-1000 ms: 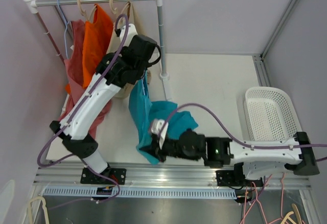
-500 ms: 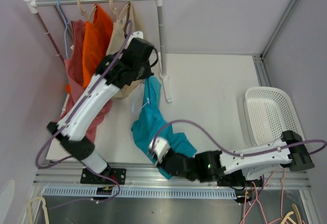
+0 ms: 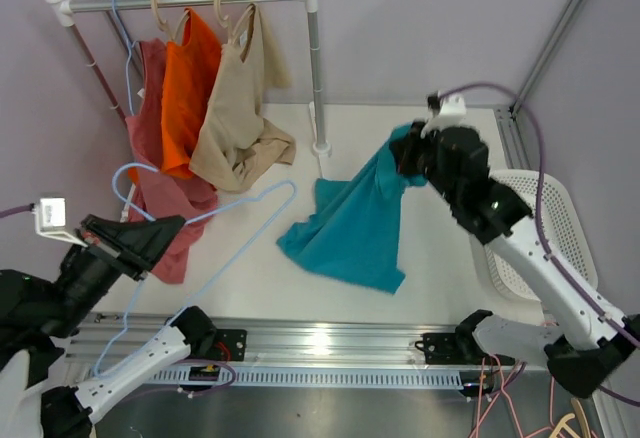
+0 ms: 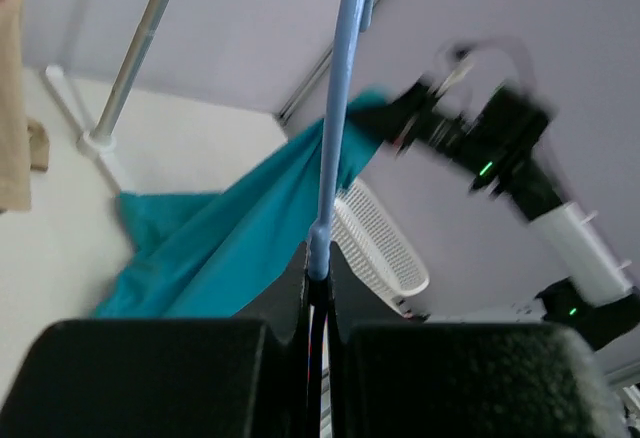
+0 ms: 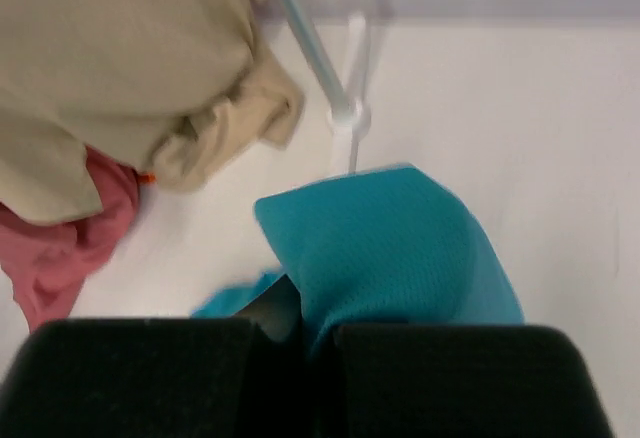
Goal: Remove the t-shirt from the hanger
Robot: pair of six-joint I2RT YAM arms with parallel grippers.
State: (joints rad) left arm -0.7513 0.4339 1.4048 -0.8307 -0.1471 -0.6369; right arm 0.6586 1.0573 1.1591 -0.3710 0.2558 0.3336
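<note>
Pale lilac walls [image 3: 420, 28] enclose a white worktop [image 3: 430, 148]. A metal garment rack [image 3: 316, 68] with white joints stands at 11 o'clock; an aluminium rail [image 3: 330, 338] runs along 6 o'clock.

Robot lab, aluminium rail [image 3: 330, 340], plain walls [image 3: 420, 28]

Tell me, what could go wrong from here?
The shirt hangs from the right gripper by one pinched edge and might slip. Its lower part lies on the table near the rack foot and could snag. The hanger juts from the left gripper and might catch the hung clothes.
</note>
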